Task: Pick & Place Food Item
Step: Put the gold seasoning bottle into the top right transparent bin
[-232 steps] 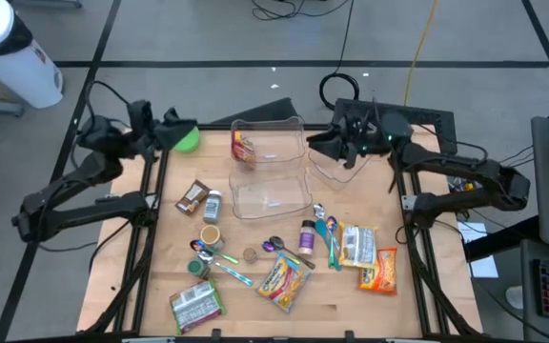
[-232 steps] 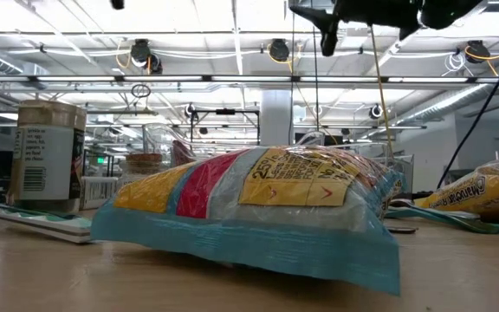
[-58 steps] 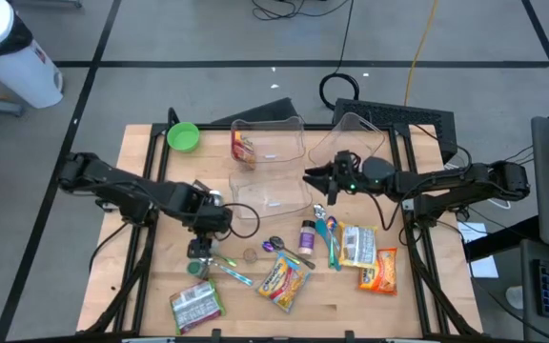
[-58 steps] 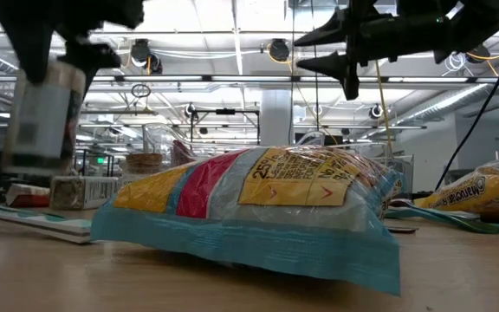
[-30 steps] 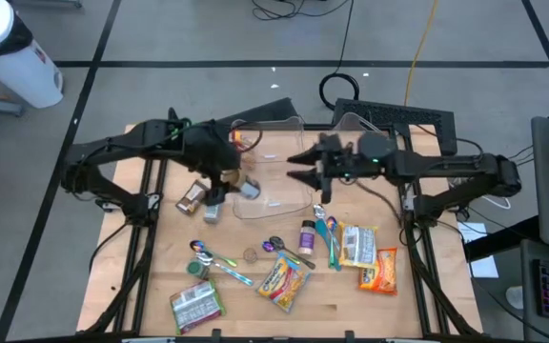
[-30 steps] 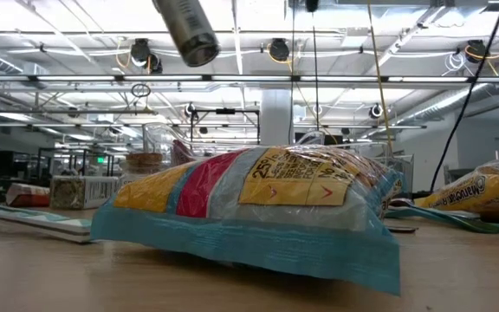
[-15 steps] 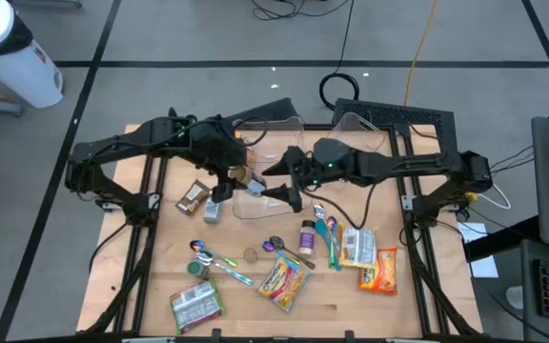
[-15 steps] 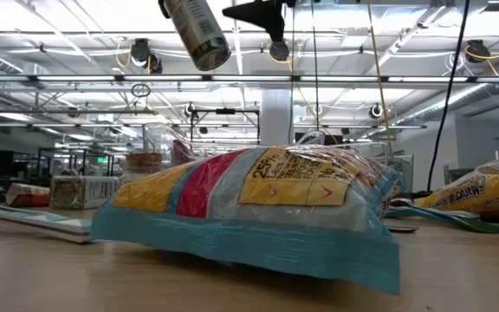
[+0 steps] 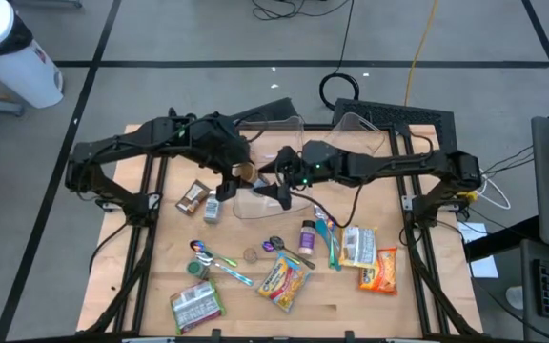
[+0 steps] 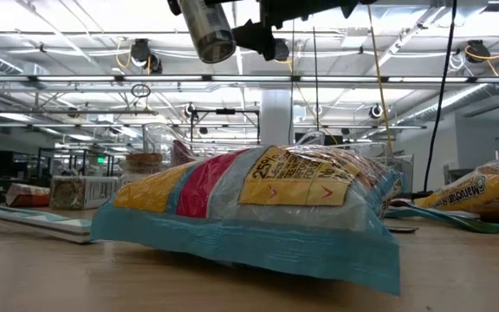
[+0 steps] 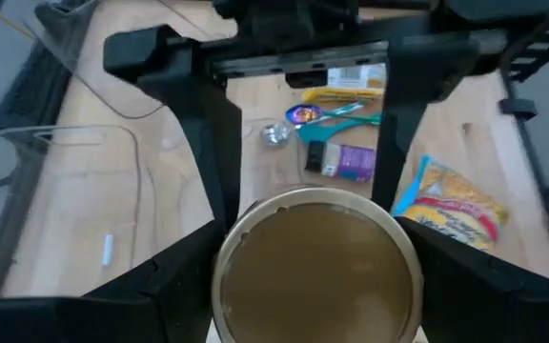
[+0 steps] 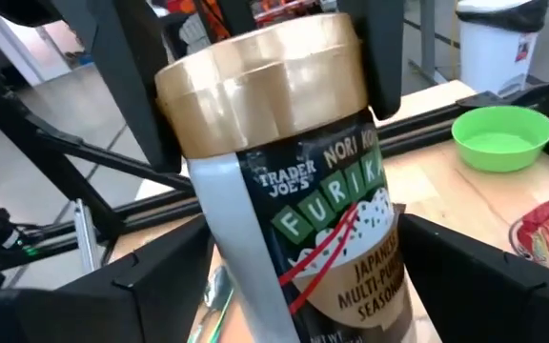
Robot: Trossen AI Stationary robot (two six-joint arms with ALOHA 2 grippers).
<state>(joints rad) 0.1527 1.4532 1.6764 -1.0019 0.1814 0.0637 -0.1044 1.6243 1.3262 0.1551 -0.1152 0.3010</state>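
- The furikake seasoning jar hangs in the air above the clear tub in the middle of the bench, gold lid pointing toward my left arm.
- My left pincer is clamped on the jar's lid end; in the left wrist view the gold lid fills the space between my two fingers.
- My right pincer faces it with its fingers spread wide, one on each side of the jar and, as far as I can tell, not touching it.
- I judge this to be a hand-over in mid-air, with the jar held only on the left.
- What could go wrong:
  - If my left pincer lets go before the right one closes, the jar would drop into the tub or bounce off its rim.
  - If my right fingers close near the smooth lid and not on the body, the jar could slip or tilt out.
  - The two pincers sit very near each other, so a small misalignment could knock finger against finger.
- Count, from the high view: one jar in hand, two arms, three clear tubs at the far side, one green bowl, and at least four snack packets on the near half of the bench.
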